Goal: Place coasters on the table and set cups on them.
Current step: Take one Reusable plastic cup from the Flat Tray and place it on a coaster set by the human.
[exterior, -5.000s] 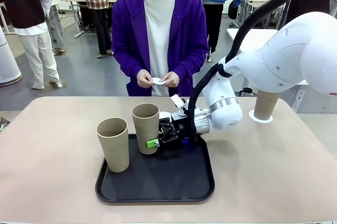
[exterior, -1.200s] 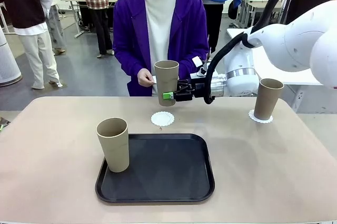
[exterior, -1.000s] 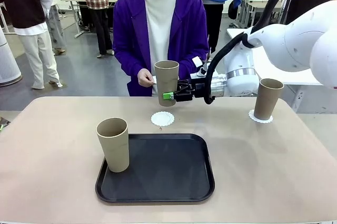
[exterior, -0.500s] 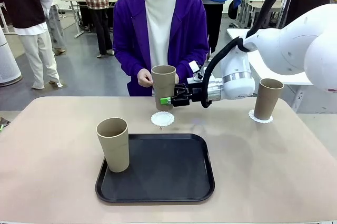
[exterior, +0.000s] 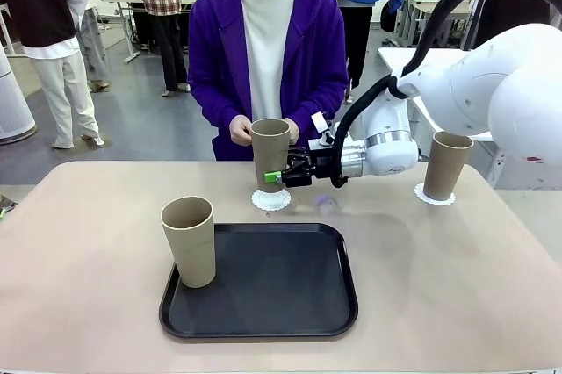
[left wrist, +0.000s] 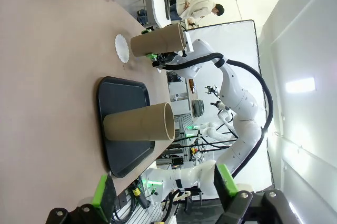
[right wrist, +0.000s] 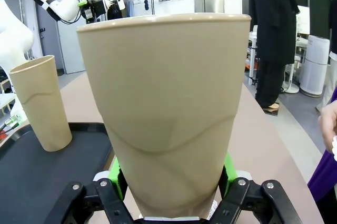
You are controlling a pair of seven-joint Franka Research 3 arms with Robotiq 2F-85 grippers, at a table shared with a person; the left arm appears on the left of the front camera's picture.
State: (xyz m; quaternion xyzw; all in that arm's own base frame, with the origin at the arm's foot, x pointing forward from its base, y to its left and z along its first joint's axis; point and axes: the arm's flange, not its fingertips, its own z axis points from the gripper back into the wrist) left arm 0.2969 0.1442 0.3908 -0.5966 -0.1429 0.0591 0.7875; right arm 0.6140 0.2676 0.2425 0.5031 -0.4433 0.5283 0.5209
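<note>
Front view: right gripper [exterior: 279, 177] clenched on lower wall of held cup [exterior: 270, 150], upright over middle coaster [exterior: 271, 202]; contact not discernible.

Left wrist view: left gripper [left wrist: 163, 190] released, empty; another cup [left wrist: 139, 128] upright on tray [left wrist: 124, 90].

Right wrist view: green pads [right wrist: 117, 173] either side of tapered wall. Probably light, rigid, smooth: hold low, squeeze moderately.

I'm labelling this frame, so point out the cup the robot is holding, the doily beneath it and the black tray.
held cup [exterior: 270, 141]: front view, upper side wall.
doily [exterior: 271, 205]: front view, near lacy edge.
black tray [exterior: 281, 291]: front view, bare floor.
</note>
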